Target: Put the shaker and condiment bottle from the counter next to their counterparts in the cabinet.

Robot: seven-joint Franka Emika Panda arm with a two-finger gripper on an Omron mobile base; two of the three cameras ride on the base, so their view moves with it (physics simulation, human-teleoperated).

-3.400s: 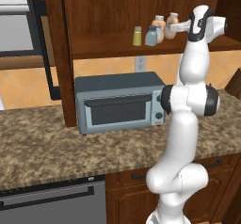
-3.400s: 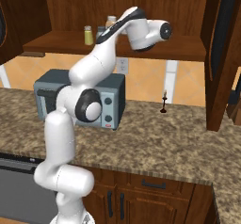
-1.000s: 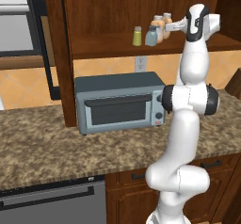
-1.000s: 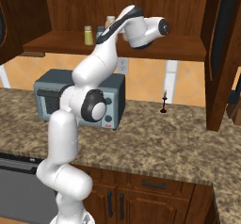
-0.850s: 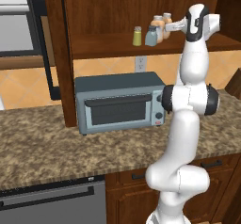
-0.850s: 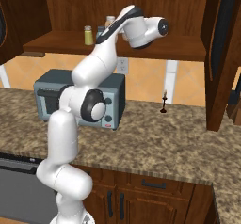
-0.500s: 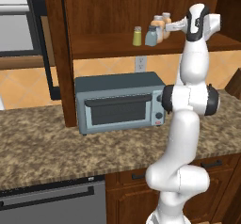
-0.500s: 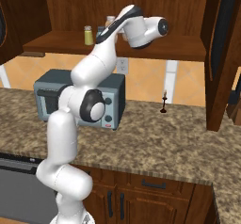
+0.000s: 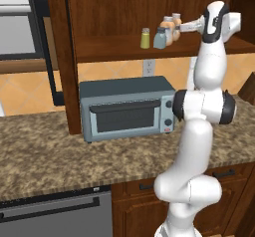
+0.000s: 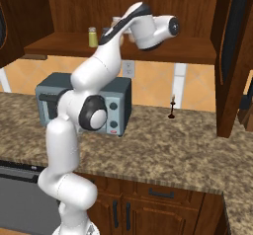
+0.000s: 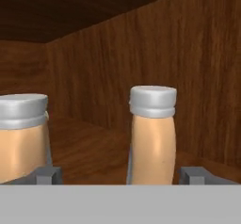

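The white arm reaches up into the cabinet [image 9: 124, 12], its pincer [image 9: 183, 28] level with the wide shelf. In the hand view one condiment bottle [image 11: 152, 133] stands upright between the two dark fingertips [image 11: 193, 175], white cap on top, long axis vertical — the tips stand wide open, the right one close to its base and the left one well clear of it. A second orange-peach bottle [image 11: 22, 136] stands upright just to its left in that view, cap at about the same height.

From the left base view the shelf carries a short row: the yellow-green shaker [image 9: 145, 38] farthest left, the blue-grey shaker [image 9: 160, 38] just beside it on the right, then the two orange-peach bottles [image 9: 170, 28] close together at the pincer's end. All stand upright, caps up. In the right base view the yellow-green shaker [image 10: 92, 37] shows on the shelf to the left of the arm, which covers the rest of the row.

Below the shelf a grey-blue toaster oven [image 9: 127, 106] sits on the speckled table [image 9: 50, 151], under the row of bottles and apart from it. Farther right on the table, near the back wall, stands a small dark candlestick-like thing [image 10: 172, 107] — too small to tell more.
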